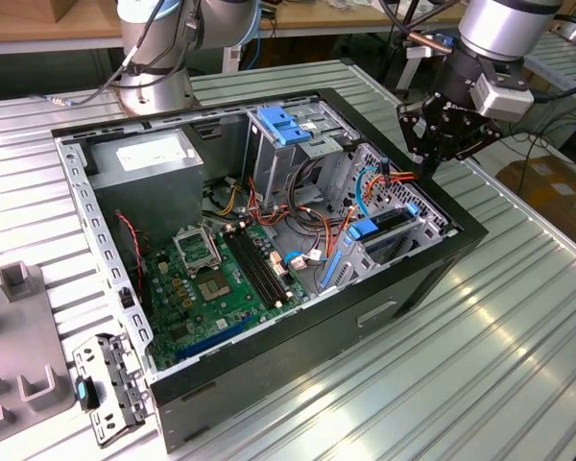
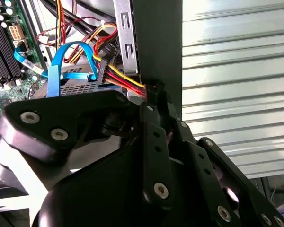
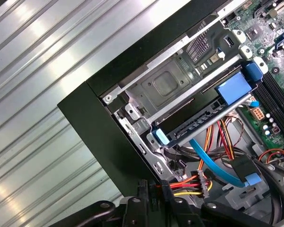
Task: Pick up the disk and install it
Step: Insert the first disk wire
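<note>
**A:** Going from the exterior view's left, where is your disk?

**B:** Past the loose bracket (image 1: 106, 389) on the counter (image 1: 518, 336); past the power-supply box (image 1: 139, 158) and the motherboard (image 1: 221, 279) in the open case (image 1: 298, 336); your disk (image 3: 191, 116) sits in the drive cage (image 1: 403, 240) at the far corner, likely so the cables reach it.

**A:** How does it look?

**B:** You see a dark edge between blue carrier rails (image 3: 232, 87); its label is hidden.

**A:** And your claw?

**B:** The claw (image 1: 428, 161) hangs over that corner, near the red-and-yellow power leads (image 3: 199, 182); it is nearly pressed together.
</note>
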{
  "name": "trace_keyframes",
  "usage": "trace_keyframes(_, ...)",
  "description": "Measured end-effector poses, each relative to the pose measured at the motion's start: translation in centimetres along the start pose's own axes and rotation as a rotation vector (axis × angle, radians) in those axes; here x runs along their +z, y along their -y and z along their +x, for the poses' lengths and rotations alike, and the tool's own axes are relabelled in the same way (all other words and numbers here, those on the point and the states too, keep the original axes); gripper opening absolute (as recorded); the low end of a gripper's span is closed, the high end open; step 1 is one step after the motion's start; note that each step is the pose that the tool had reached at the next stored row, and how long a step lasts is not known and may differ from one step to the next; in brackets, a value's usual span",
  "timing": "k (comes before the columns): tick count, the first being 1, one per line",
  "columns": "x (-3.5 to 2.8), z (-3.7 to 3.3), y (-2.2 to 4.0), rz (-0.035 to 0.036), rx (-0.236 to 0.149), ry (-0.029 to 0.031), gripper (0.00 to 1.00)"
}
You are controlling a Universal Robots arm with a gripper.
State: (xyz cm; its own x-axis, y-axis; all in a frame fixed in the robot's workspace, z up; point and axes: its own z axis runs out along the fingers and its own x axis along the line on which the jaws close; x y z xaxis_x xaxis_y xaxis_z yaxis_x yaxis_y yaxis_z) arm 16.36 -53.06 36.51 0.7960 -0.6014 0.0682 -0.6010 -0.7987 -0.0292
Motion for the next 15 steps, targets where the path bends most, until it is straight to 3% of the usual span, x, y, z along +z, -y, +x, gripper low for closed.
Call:
trace_keyframes(2, -0.07, 0.01, 0.0, -0.0001, 0.0, 0.0, 0.17)
trace_keyframes(7, -0.79, 0.05, 0.02, 0.0, 0.0, 0.0, 0.17)
trace_keyframes(13, -0.79, 0.05, 0.02, -0.0002, 0.002, -0.0001, 0.17)
trace_keyframes(15, -0.79, 0.05, 0.02, -0.0015, 0.022, -0.0006, 0.17)
